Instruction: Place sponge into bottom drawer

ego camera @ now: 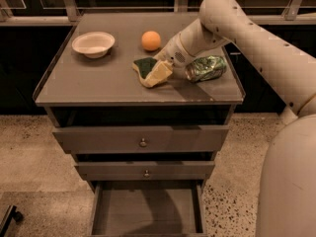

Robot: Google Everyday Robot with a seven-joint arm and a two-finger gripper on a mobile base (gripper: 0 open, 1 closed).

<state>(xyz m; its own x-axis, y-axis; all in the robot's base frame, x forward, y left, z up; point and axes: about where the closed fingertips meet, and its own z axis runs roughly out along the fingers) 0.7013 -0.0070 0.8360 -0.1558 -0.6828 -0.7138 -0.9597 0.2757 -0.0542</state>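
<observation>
The sponge [150, 71], dark green on top with pale yellow foam, lies tilted on the cabinet top [89, 83], just right of centre. My gripper [167, 67] comes down from the right and sits against the sponge's right end; its near finger shows in front of the sponge. The bottom drawer [147, 210] is pulled open below, a shallow tray with a plain flat inside and nothing in it.
A white bowl [93, 44] stands at the back left of the top. An orange ball [151, 40] lies behind the sponge. A crushed green can [206, 68] lies right of the gripper. Two upper drawers with round knobs [143, 142] are closed. My arm fills the right side.
</observation>
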